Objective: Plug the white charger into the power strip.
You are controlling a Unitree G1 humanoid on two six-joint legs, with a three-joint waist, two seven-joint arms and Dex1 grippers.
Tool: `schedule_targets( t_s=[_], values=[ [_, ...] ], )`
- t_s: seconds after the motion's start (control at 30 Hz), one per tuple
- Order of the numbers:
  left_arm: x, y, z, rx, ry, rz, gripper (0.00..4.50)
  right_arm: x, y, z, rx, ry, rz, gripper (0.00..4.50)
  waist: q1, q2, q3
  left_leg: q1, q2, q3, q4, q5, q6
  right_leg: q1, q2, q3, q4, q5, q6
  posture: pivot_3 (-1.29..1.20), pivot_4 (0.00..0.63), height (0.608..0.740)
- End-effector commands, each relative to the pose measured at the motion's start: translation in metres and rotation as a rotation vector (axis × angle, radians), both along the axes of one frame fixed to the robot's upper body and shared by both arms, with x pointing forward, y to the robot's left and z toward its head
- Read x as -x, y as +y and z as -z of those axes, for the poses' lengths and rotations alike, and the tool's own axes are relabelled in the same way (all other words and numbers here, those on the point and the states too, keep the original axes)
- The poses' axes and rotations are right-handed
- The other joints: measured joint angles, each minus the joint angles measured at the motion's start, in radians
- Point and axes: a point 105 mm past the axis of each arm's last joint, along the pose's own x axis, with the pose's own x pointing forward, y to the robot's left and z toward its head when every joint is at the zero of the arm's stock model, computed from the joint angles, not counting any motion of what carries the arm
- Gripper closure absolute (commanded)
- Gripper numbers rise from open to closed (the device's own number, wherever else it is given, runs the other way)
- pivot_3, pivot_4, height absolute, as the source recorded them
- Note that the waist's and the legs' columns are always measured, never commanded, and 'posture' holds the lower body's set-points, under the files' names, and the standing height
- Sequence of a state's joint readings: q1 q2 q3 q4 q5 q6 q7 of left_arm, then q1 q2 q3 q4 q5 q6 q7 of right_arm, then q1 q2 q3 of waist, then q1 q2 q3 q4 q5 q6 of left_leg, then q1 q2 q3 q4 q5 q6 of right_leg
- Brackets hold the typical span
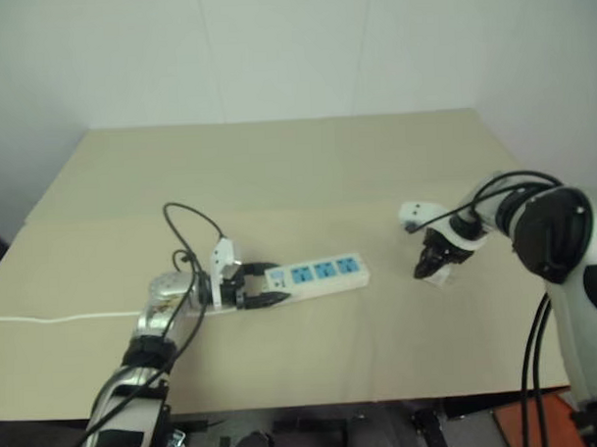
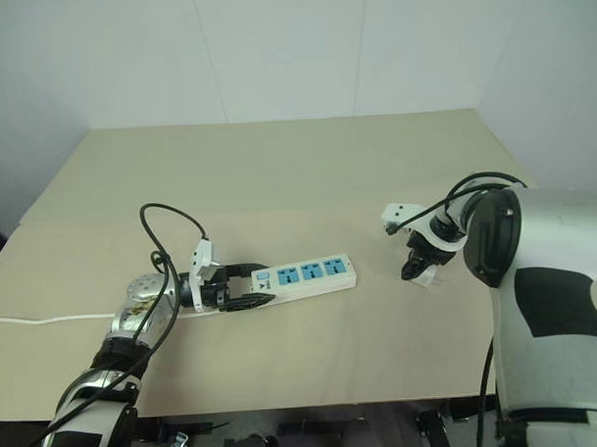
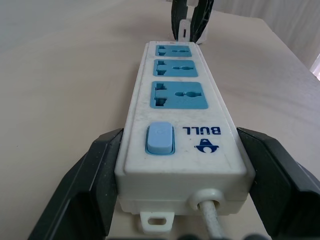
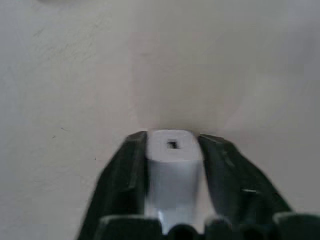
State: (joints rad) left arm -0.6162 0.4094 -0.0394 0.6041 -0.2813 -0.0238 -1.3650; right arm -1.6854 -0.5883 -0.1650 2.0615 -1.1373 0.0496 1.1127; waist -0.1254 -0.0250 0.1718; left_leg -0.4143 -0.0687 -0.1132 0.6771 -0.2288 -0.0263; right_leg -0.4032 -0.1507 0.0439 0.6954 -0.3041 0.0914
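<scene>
Beige tabletop [image 1: 277,175]: my right gripper [image 4: 172,150] clenches the white charger [image 4: 172,160] near the right edge; the power strip [image 1: 315,274], grasped by my left gripper [image 1: 266,283], lies lengthwise toward it.

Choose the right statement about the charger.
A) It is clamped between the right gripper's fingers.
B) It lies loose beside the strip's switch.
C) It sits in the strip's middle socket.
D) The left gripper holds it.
A: the right wrist view shows the charger pinched between the right gripper's black fingers, apart from the strip.
</scene>
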Motion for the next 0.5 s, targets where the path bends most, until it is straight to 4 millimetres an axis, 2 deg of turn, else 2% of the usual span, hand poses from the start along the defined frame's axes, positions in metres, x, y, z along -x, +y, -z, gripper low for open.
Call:
schedule_targets(
  t_s=[0.03,0.17,0.3,0.43,0.5],
  values=[
    [0.001,0.000,-0.002,-0.011,-0.024,0.006,1.24,0.005,-0.006,0.002,-0.021,-0.014,-0.060,3.37,0.000,0.000,0.000,0.000,0.000,0.000,0.000,0.000,0.000,0.000,0.000,0.000,0.000,0.000,0.000,0.00,0.150,0.740],
    [0.002,-0.001,-0.002,-0.013,-0.023,0.012,1.24,0.006,-0.011,0.000,-0.019,-0.027,-0.087,3.37,0.000,0.000,0.000,0.000,0.000,0.000,0.000,0.000,0.000,0.000,0.000,0.000,-0.002,0.000,0.000,0.00,0.150,0.740],
    [0.003,-0.002,-0.003,-0.020,-0.025,0.035,1.24,-0.001,-0.006,-0.028,-0.059,-0.081,-0.030,3.37,-0.001,0.000,0.000,0.000,0.000,0.000,0.000,0.000,0.000,0.000,0.000,0.000,-0.001,0.000,0.000,0.00,0.150,0.740],
    [0.006,-0.007,-0.004,-0.028,-0.035,0.084,1.24,-0.010,0.022,-0.072,-0.294,-0.152,0.089,3.37,0.000,0.000,0.000,0.000,0.000,0.001,-0.001,0.000,0.000,-0.001,0.000,0.001,-0.001,0.000,0.000,0.00,0.150,0.740],
    [0.008,-0.011,-0.003,-0.041,-0.046,0.121,1.24,-0.013,0.036,-0.081,-0.472,-0.218,-0.001,3.37,0.005,-0.001,0.000,0.000,0.001,0.001,-0.002,-0.001,0.001,0.000,0.000,0.000,-0.001,0.000,0.000,0.00,0.150,0.740]
  ],
)
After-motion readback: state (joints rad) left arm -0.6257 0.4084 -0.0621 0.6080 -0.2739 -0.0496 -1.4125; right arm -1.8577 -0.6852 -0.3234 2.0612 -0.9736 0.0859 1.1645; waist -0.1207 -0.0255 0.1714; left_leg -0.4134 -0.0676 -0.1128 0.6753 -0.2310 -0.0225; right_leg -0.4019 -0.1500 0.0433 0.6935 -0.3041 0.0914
